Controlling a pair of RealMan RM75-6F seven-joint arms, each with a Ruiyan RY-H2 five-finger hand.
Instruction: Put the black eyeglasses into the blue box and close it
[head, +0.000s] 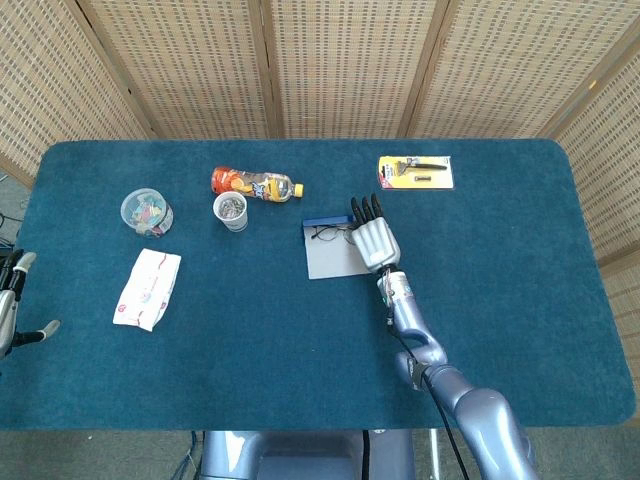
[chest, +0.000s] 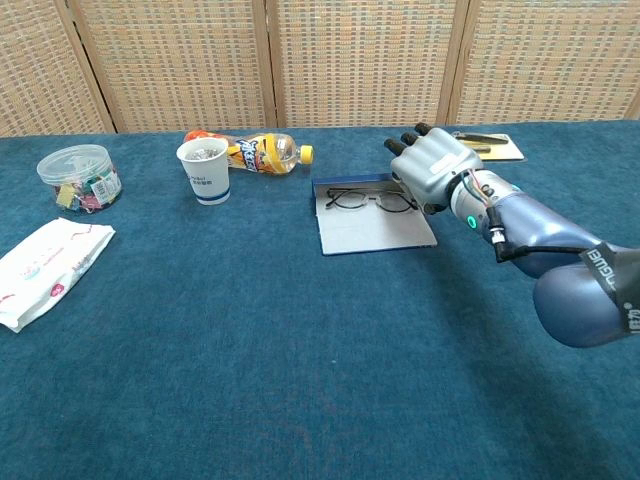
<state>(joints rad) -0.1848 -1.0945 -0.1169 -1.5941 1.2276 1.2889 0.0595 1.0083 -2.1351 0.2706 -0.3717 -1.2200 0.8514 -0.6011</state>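
The blue box (head: 330, 262) lies open and flat on the blue cloth near the middle, showing its grey inside (chest: 378, 228). The black eyeglasses (head: 331, 235) lie folded on its far part, close to the blue back rim (chest: 372, 201). My right hand (head: 375, 238) hovers at the box's right edge, palm down with fingers stretched forward, holding nothing (chest: 431, 170). Its fingertips reach beside the right lens; whether they touch is unclear. My left hand (head: 14, 300) sits off the table's left edge, fingers apart and empty.
An orange drink bottle (head: 255, 184) lies behind a paper cup (head: 231, 211). A clear tub of clips (head: 147, 211) and a white packet (head: 148, 288) are on the left. A yellow carded tool (head: 415, 171) is at the back right. Woven screens stand behind.
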